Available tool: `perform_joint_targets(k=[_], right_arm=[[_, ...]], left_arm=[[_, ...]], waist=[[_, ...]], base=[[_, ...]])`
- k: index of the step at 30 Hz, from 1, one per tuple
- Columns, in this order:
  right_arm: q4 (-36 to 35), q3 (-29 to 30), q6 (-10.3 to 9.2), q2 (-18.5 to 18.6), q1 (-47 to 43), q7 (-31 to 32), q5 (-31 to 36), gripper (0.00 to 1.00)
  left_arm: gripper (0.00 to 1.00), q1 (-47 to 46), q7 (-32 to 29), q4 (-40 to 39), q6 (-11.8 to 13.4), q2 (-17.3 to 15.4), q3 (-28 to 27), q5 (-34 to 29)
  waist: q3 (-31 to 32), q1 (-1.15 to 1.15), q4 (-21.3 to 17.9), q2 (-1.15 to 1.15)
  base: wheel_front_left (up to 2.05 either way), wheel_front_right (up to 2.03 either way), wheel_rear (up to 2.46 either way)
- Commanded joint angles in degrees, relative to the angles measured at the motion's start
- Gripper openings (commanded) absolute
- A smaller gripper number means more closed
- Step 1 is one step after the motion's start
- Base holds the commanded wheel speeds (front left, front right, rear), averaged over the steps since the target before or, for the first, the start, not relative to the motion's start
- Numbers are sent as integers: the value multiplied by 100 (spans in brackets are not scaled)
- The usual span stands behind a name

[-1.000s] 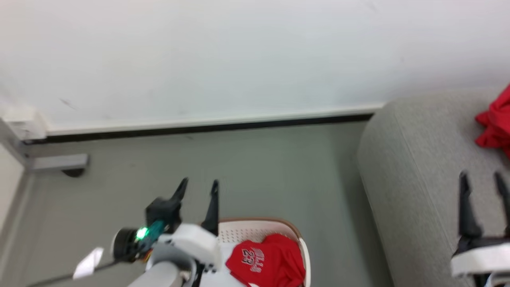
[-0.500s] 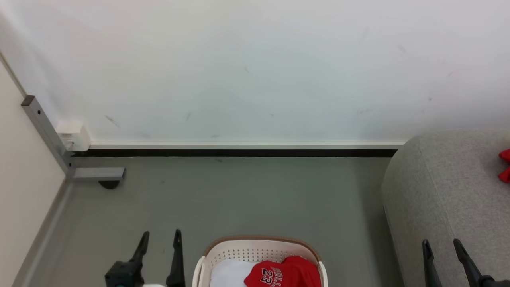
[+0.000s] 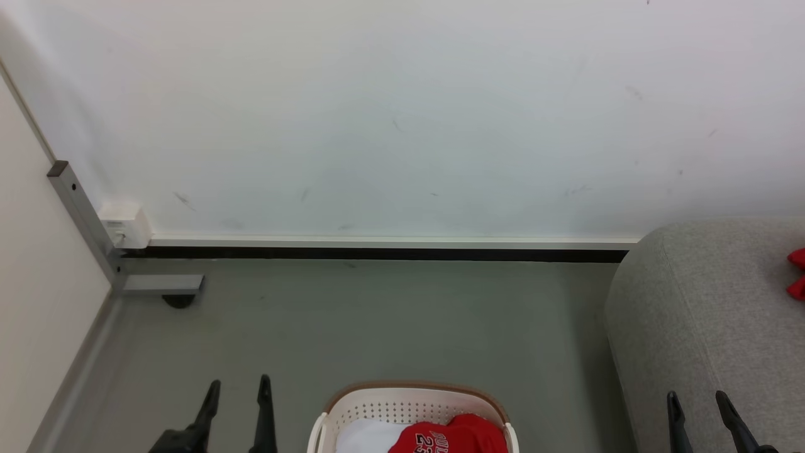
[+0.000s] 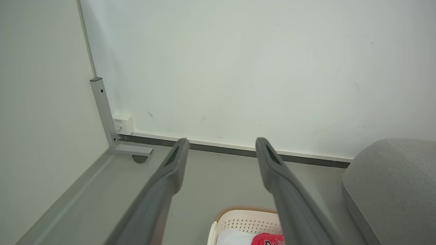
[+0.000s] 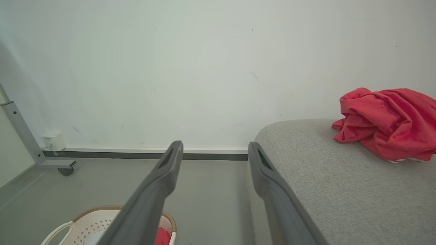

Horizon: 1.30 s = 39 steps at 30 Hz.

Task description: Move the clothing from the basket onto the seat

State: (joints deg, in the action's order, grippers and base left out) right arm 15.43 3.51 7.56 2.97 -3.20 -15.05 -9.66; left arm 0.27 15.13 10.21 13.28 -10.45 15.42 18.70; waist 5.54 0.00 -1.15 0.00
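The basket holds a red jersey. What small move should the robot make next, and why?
Probably lower the left gripper toward the red jersey in the basket. It and the right gripper stand open and empty, one red garment already lies on the seat, and the left gripper is nearer the basket.

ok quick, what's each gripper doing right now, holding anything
left gripper: open, holding nothing
right gripper: open, holding nothing
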Motion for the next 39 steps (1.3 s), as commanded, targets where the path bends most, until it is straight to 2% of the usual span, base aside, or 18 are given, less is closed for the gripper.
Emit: perform_joint_targets(k=[1, 10, 16, 26, 32, 39], right_arm=[[16, -5, -14, -1, -43, -16, -27, 100], [-109, -2, -14, 0, 116, -16, -38, 100], [-278, 223, -14, 1, 292, -16, 30, 100], [-853, 384, -14, 164, 1367, -16, -352, 100], [-1060, 317, -14, 221, 1978, -16, -634, 100], [-1269, 23, -14, 258, 2572, -16, -911, 100]], left_arm=[[100, 90, 3, 19, -56, 39, -71, -86], [100, 84, 3, 92, -297, 272, -377, -384], [100, -293, -38, 372, -489, 343, -192, -502], [100, -2158, -1562, 1065, -766, 513, 648, -987], [100, -3304, -2558, 1947, -963, 619, 1166, -1297], [100, -4326, -3121, 3035, -862, 682, 1373, -1439]], waist=[[-1, 0, -12, 0], [-174, 0, -221, 0], [-525, 0, -477, 0], [-2197, 0, -1046, 0], [-3128, 0, -1366, 0], [-4133, 0, -1781, 0]], base=[[0, 0, 0], [0, 0, 0], [0, 0, 0], [0, 0, 0], [0, 0, 0], [0, 0, 0]])
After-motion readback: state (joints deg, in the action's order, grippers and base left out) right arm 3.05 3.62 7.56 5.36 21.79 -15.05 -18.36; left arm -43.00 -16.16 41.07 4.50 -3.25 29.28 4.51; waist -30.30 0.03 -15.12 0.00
